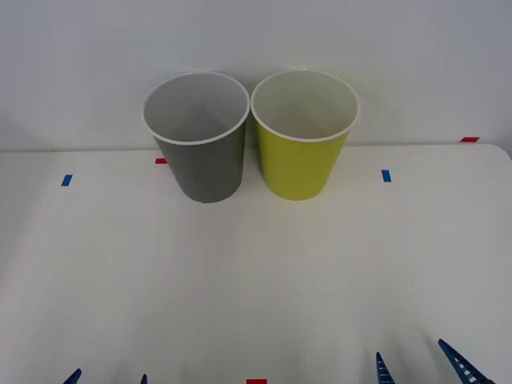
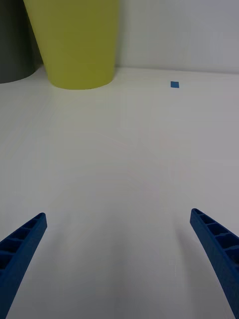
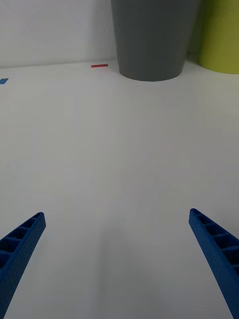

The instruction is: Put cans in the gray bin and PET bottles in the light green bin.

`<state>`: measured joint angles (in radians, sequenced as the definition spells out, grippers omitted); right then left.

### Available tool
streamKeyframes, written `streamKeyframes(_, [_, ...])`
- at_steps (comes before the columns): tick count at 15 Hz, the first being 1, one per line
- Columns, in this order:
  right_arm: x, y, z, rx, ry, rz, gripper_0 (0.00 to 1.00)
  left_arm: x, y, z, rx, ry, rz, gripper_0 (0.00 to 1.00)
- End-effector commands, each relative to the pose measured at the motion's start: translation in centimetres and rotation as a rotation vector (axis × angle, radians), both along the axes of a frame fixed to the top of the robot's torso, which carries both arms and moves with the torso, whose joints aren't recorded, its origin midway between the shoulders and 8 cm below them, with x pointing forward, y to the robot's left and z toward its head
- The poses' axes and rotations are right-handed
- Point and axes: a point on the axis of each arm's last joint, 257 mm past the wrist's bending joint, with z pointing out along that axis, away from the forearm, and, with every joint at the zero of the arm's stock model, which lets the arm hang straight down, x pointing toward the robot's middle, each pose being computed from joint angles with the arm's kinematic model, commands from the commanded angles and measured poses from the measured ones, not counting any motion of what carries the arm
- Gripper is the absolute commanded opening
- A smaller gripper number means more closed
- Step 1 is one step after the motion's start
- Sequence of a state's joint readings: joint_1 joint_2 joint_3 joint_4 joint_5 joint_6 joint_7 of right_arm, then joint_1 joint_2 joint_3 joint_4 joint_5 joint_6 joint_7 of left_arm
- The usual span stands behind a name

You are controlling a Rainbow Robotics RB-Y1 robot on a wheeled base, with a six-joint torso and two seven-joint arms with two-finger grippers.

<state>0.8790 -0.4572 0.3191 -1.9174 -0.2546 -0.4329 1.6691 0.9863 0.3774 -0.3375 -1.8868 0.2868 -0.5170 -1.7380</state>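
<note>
Now we see the tall tapered dark gray bin (image 1: 200, 164) with a white rim standing at upper centre of the front view on the white tabletop (image 1: 256, 288), with the matching yellow-green bin (image 1: 302, 160) just beside it on its right. Our left pincer (image 1: 108, 378) and right pincer (image 1: 420, 364) sit at the bottom edge, each spread wide and holding nothing.
</note>
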Motion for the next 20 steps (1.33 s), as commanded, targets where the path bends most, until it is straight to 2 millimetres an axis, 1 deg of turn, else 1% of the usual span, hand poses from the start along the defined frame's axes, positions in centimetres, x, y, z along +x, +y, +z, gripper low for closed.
streamKeyframes(1, [0.0,0.0,0.0,0.0,0.0,0.0,1.0,0.0,0.0,0.0,0.0,0.0,0.0,1.0])
streamKeyframes(20, [0.0,0.0,0.0,0.0,0.0,0.0,1.0,0.0,0.0,0.0,0.0,0.0,0.0,1.0])
